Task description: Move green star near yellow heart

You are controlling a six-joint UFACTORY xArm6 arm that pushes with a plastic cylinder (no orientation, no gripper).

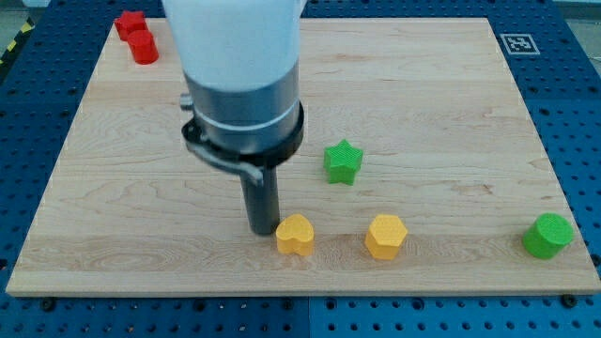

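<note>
The green star (343, 161) lies on the wooden board (451, 113), right of centre. The yellow heart (295, 235) lies below and to the left of it, near the board's bottom edge, about a block's width of bare wood apart from the star. My tip (262, 229) stands just left of the yellow heart, almost touching it. The star is up and to the right of my tip.
A yellow hexagon block (386, 236) lies right of the heart. A green round block (547, 235) sits near the bottom right corner. Two red blocks (137, 37) lie at the top left. The arm's wide body (241, 84) hides the upper middle of the board.
</note>
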